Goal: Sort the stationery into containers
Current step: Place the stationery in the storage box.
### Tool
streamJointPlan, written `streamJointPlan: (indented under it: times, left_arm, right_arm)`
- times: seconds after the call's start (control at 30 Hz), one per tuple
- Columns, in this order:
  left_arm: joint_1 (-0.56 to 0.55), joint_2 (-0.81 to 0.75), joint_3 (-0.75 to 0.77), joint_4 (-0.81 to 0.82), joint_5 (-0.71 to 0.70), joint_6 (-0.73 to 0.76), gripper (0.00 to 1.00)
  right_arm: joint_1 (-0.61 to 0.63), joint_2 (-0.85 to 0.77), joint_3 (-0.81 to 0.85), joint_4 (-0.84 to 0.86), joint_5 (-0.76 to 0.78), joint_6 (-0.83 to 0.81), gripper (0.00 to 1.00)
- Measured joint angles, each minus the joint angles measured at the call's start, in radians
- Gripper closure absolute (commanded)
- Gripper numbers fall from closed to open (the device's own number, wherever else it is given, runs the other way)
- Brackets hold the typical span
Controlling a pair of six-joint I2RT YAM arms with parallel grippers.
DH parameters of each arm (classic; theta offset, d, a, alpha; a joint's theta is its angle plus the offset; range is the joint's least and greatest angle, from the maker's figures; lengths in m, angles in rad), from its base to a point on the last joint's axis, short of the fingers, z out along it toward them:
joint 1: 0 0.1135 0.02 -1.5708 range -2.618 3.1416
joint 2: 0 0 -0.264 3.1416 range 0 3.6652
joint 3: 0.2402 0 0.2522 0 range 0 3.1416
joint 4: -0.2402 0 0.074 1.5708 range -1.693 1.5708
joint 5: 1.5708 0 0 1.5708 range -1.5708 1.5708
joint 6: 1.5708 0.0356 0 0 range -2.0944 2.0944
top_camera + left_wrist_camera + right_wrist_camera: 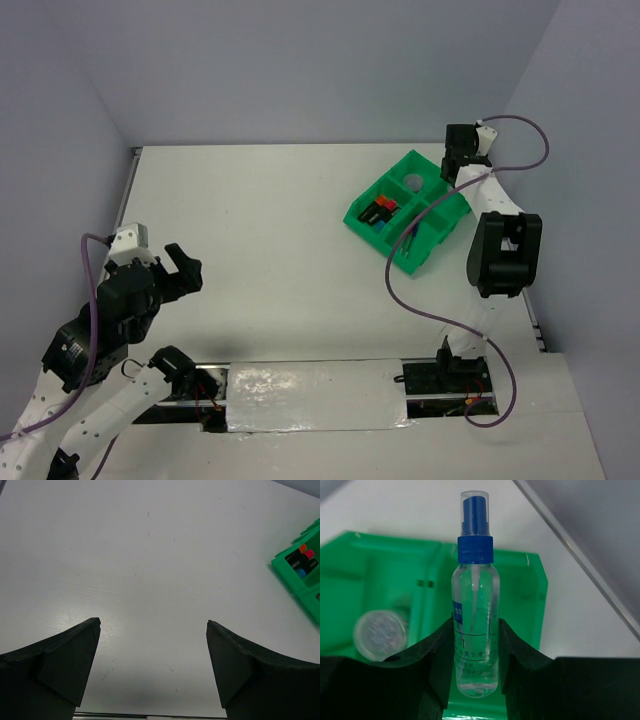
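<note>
Right pincer (476, 630) grips bottle (475, 580) over tray (527, 595), frame centre: placing step. Next: lower into a compartment, release. Left pincer (153, 622) open above table (150, 555).

Bright green tray (532, 592), clear blue-capped spray bottle (475, 622), black jaws, white table (150, 555)
</note>
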Motion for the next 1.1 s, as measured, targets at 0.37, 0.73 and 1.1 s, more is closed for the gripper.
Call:
streamJointPlan:
  times: [0.37,0.73,1.1]
  left_arm:
    - [-0.018,-0.02,-0.005,0.007,0.002,0.0,0.01]
    - [-0.034,-0.029,-0.005,0.008,0.005,0.0,0.01]
    - [-0.043,-0.047,-0.005,0.008,0.004,-0.001,0.01]
  right_arm:
    - [-0.018,0.006,-0.047,-0.037,-0.026,0.011,0.93]
    - [-0.019,0.012,-0.094,-0.049,-0.033,0.033,0.42]
    - [-0.014,-0.007,-0.094,-0.062,-0.053,0.054,0.02]
